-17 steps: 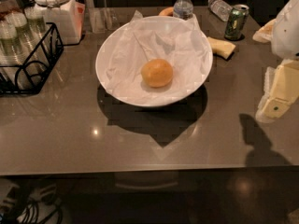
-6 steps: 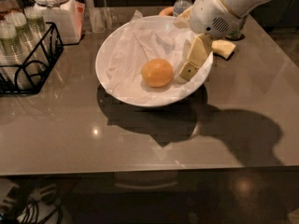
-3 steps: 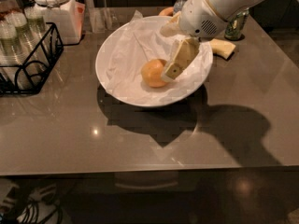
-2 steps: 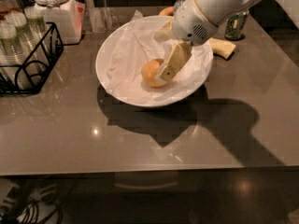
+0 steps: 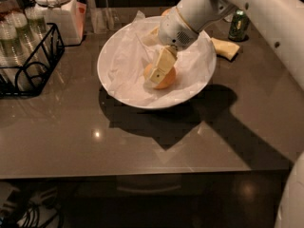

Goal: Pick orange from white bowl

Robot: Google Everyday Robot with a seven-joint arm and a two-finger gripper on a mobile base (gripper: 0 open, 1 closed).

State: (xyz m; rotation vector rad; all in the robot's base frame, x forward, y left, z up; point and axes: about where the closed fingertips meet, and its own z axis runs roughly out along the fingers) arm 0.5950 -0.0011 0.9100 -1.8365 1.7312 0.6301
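The white bowl [image 5: 105, 75] is wide and shallow, lined with crumpled white paper, and stands at the back middle of the dark table. The orange [image 5: 166, 78] lies in it, just in front of its centre. My gripper [image 5: 160, 71] reaches down from the upper right into the bowl and sits right on the orange, covering its upper left part. The white arm [image 5: 199, 8] crosses the bowl's far rim.
A black wire rack [image 5: 28, 61] with glasses stands at the left, with a white lidded jar [image 5: 54, 8] behind it. A pale yellow banana-like piece [image 5: 226, 48] and a green can [image 5: 238, 25] lie right of the bowl. The table's front edge [image 5: 142, 172] is near.
My gripper has come in from the right, moved left and down into the bowl, and now sits on the orange. The orange and bowl have not moved.
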